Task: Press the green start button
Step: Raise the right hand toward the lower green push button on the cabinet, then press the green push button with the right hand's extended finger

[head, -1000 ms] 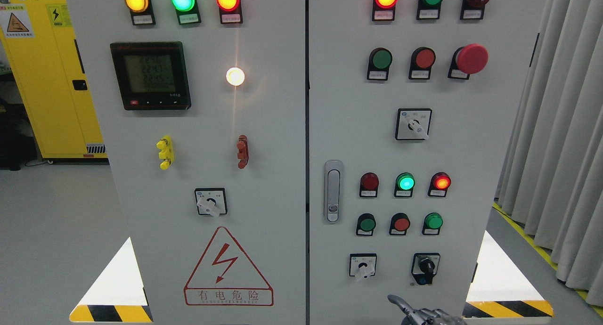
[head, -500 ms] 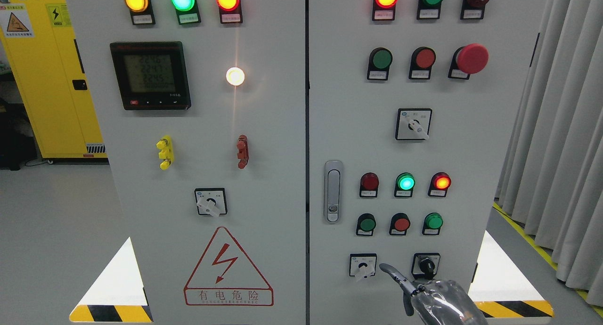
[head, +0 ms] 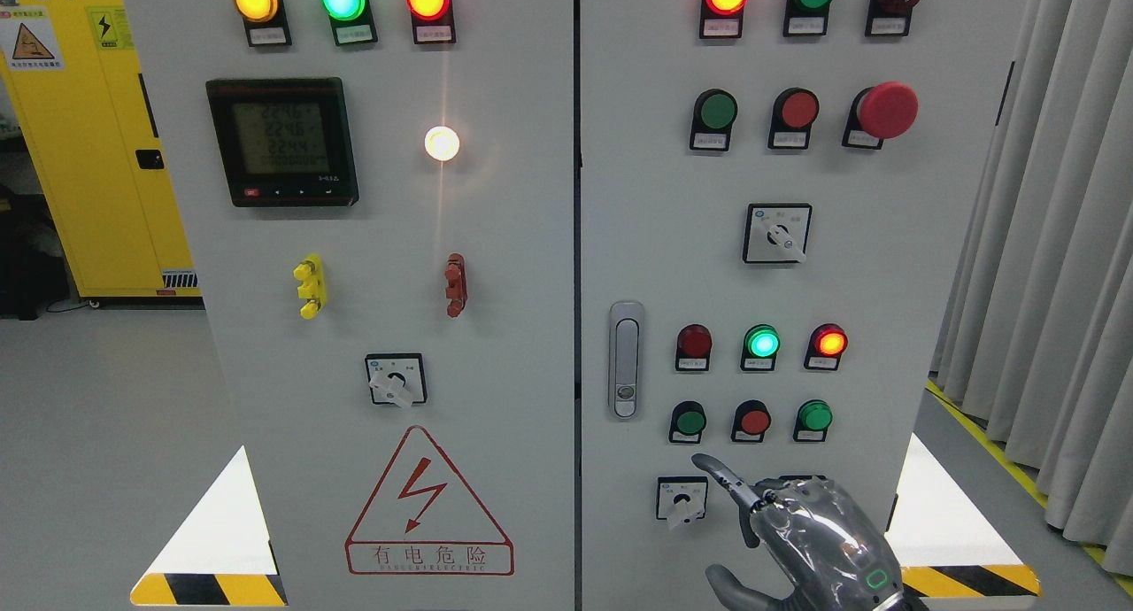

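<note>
Your right robot hand (head: 801, 531) sits at the lower right of the frame, index finger (head: 721, 476) stretched toward the upper left, the other fingers curled in, holding nothing. Its tip hangs just below the bottom row of buttons on the cabinet's right door (head: 655, 239). The green start button (head: 689, 421) lies above that tip, left of a red button (head: 753, 421).
</note>
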Controlling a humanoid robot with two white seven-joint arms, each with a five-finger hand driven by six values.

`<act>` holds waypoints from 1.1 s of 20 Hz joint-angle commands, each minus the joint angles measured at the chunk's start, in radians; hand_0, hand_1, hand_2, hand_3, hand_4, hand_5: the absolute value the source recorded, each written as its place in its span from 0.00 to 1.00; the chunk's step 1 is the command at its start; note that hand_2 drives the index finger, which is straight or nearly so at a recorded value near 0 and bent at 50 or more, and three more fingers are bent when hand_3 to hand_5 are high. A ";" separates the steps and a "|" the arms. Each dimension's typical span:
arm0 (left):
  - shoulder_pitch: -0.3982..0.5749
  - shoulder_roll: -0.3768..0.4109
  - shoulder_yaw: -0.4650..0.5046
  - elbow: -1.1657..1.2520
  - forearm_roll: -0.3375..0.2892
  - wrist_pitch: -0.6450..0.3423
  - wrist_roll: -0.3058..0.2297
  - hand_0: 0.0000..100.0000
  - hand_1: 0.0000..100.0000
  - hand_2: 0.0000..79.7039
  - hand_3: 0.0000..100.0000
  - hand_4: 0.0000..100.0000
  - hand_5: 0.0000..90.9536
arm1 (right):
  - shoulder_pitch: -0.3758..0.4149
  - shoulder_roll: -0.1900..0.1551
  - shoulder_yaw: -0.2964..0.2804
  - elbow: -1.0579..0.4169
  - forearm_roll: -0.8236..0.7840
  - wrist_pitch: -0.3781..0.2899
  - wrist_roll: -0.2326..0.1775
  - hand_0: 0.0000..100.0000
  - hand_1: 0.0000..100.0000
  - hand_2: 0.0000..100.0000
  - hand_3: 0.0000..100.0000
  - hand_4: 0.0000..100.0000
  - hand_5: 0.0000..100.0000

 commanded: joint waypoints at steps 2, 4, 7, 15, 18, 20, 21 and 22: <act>-0.031 -0.001 0.000 -0.026 0.000 0.000 0.001 0.12 0.56 0.00 0.00 0.00 0.00 | -0.050 -0.003 0.010 0.050 0.005 0.000 0.001 0.42 0.65 0.00 0.77 0.76 0.83; -0.032 0.001 0.000 -0.026 0.000 0.000 0.001 0.12 0.56 0.00 0.00 0.00 0.00 | -0.062 -0.003 0.008 0.067 0.005 0.000 0.001 0.42 0.65 0.00 0.77 0.76 0.82; -0.031 -0.001 0.000 -0.026 0.000 0.000 0.001 0.12 0.56 0.00 0.00 0.00 0.00 | -0.077 -0.003 0.008 0.097 0.005 0.001 0.001 0.42 0.65 0.00 0.77 0.76 0.82; -0.032 0.001 0.000 -0.026 0.000 0.000 0.001 0.12 0.56 0.00 0.00 0.00 0.00 | -0.102 -0.004 -0.002 0.160 -0.003 0.001 0.000 0.43 0.64 0.00 0.76 0.76 0.82; -0.031 0.001 0.000 -0.026 0.000 0.000 0.001 0.12 0.56 0.00 0.00 0.00 0.00 | -0.117 -0.004 -0.005 0.163 -0.006 0.003 0.000 0.43 0.64 0.00 0.76 0.76 0.82; -0.032 -0.001 0.000 -0.026 0.000 0.000 -0.001 0.12 0.56 0.00 0.00 0.00 0.00 | -0.125 -0.004 -0.005 0.166 -0.007 0.003 0.000 0.44 0.64 0.00 0.76 0.76 0.82; -0.032 -0.001 0.000 -0.026 0.000 0.000 0.001 0.12 0.56 0.00 0.00 0.00 0.00 | -0.125 -0.004 -0.007 0.168 -0.007 0.003 -0.002 0.44 0.64 0.00 0.76 0.75 0.82; -0.032 -0.001 0.000 -0.026 0.000 0.000 -0.001 0.12 0.56 0.00 0.00 0.00 0.00 | -0.125 -0.010 -0.010 0.168 -0.009 0.003 -0.002 0.44 0.64 0.00 0.76 0.75 0.82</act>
